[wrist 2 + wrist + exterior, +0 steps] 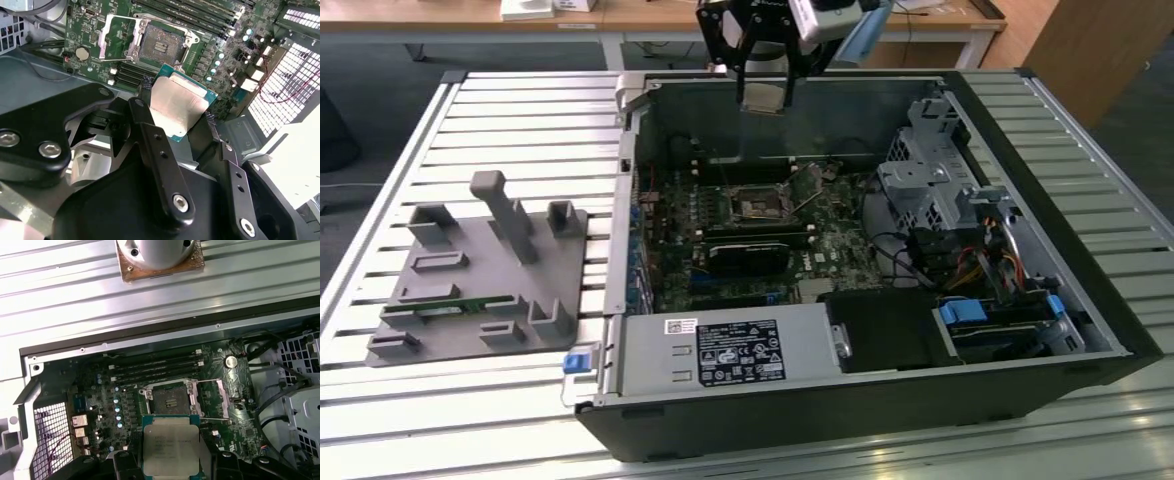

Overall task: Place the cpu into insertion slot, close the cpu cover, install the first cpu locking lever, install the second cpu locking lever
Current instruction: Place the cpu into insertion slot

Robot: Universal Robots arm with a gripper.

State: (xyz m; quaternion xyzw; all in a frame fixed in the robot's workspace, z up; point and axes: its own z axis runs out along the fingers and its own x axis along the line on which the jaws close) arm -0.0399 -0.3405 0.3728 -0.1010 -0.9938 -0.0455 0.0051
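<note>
Jaws grip cpu (177, 105); exterior view shows case (854, 412) below.

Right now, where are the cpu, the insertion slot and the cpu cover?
cpu (178, 107): second wrist view, silver metal top.
insertion slot (159, 46): second wrist view, dark centre.
cpu cover (104, 36): second wrist view, outer frame bar.

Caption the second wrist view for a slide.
Gripper holds the cpu above the motherboard; the insertion slot lies bare, its cpu cover swung open.

Exterior view overlooks case (854, 410), wrist views share motherboard (75, 25) (242, 385)
</note>
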